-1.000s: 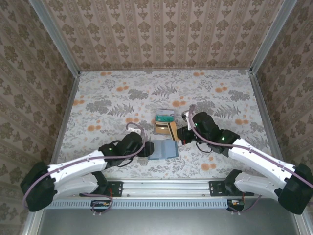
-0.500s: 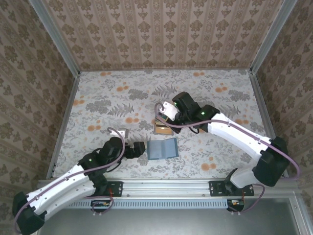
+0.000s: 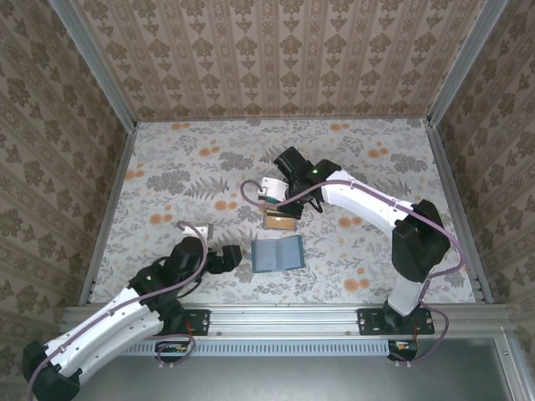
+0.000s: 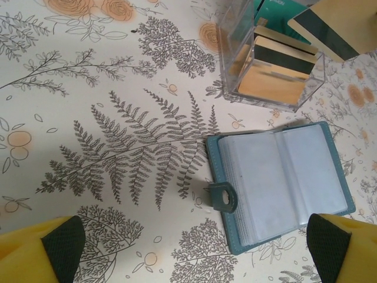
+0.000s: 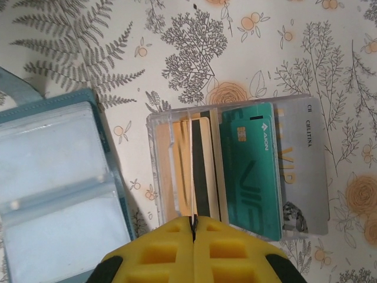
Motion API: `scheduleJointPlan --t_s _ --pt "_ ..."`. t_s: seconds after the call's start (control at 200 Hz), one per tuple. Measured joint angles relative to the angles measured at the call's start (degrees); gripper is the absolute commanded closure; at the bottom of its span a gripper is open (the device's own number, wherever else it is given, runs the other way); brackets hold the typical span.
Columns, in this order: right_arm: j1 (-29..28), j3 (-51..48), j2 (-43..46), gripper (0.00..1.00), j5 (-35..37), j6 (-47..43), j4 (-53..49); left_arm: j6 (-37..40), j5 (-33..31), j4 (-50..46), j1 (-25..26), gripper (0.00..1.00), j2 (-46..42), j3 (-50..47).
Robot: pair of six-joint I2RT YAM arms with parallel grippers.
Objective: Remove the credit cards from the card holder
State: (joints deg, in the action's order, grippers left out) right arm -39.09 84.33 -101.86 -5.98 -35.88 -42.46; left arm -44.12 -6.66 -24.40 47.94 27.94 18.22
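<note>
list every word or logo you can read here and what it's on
"AION", plus faint large letters, maybe "VIP": teal-green card
"CHLITINA": grey card; small letters before it too blurred
"VIP", gold: same grey card, partly covered
tan cards: dark stripes, no print
held card, right gripper jaws: none legible
card holder: none

The right fingers point(image 5: 159, 247) hide the near end of the pinched tan credit card point(image 5: 192, 165). Left of them, the card holder point(image 5: 53, 177) is cut off.

card holder point(image 4: 277, 183): matt teal cover, cloudy plastic sleeves. credit cards point(image 5: 250, 171) glossy plastic. box point(image 4: 232, 53) clear plastic. bench point(image 4: 106, 76) matt print.
</note>
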Motion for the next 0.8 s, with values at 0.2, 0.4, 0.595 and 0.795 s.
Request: scheduleJointPlan --t_s 0.2,0.4,0.595,0.795 --pt "0.96 1.31 -3.54 1.00 -0.57 -0.48 -1.75 0.46 0.87 -0.55 -1.53 0.00 -1.53 -0.61" --pt "1.66 1.36 -4.63 1.00 -0.92 -1.16 -2.62 0.66 1.99 -0.66 -3.13 0.00 -1.92 -1.01" --pt "1.79 2.21 -6.97 0.94 -2.01 -1.44 -3.06 0.90 3.04 -0.74 -4.37 0.00 -1.92 -1.01" --pt "1.84 3.15 -8.13 0.63 -2.14 -0.76 -3.08 0.92 3.89 -0.76 -4.94 0.00 -1.92 -1.03"
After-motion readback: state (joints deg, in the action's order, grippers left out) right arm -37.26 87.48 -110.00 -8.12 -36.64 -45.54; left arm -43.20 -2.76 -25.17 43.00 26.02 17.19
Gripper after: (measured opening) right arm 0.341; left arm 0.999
